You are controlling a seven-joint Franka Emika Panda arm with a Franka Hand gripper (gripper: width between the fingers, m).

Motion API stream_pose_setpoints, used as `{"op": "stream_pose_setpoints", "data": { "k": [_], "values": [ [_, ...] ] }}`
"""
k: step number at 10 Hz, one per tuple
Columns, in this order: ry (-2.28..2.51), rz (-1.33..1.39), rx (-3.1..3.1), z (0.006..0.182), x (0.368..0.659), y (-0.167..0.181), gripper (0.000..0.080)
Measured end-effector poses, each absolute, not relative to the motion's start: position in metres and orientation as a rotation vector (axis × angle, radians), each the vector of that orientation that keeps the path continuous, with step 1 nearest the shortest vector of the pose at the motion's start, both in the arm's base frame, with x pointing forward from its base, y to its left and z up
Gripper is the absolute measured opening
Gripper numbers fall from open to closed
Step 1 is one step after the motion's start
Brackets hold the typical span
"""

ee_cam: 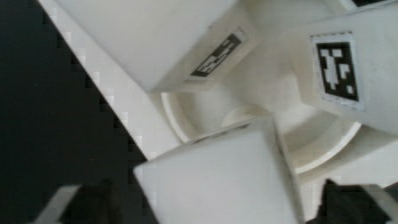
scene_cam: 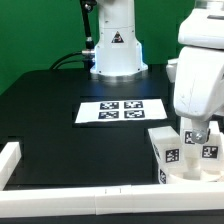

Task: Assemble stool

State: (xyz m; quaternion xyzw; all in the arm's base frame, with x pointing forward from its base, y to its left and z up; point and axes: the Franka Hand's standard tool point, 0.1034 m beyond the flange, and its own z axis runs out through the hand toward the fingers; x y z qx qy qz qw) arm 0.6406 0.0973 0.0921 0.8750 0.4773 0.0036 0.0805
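The stool's round white seat disc [scene_cam: 192, 173] lies at the front of the table on the exterior view's right, against the border rail. Blocky white legs with tags stand on it, one [scene_cam: 163, 148] to the left of my gripper [scene_cam: 193, 136] and one [scene_cam: 210, 151] to its right. In the wrist view the seat disc's curved rim [ee_cam: 178, 112] shows with two tagged legs [ee_cam: 338, 68] [ee_cam: 217, 55] beyond. A third leg [ee_cam: 214, 180] sits between the dark fingers [ee_cam: 103, 205] of my gripper [ee_cam: 226, 205]. The jaws stand on either side of it, with a narrow gap on one side.
The marker board [scene_cam: 120, 110] lies mid-table, in front of the arm's base [scene_cam: 113, 50]. White border rails run along the front [scene_cam: 90, 205] and the exterior view's left [scene_cam: 10, 160]. In the wrist view a rail [ee_cam: 98, 70] runs beside the seat disc.
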Motion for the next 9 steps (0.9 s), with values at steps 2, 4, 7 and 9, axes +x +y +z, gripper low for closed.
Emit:
{"op": "stream_pose_setpoints", "data": {
  "k": [2,4,7,9],
  "values": [
    [1.381,0.016,2.641,0.0925,0.6408,0.0969,0.0398],
    [1.299,0.023,2.684,0.0926,0.6409,0.0968,0.0341],
    [0.673,0.083,2.942,0.0927,0.6425,0.0902,0.0341],
    [0.494,0.095,2.982,0.0928,0.6426,0.0913,0.0341]
  ]
}}
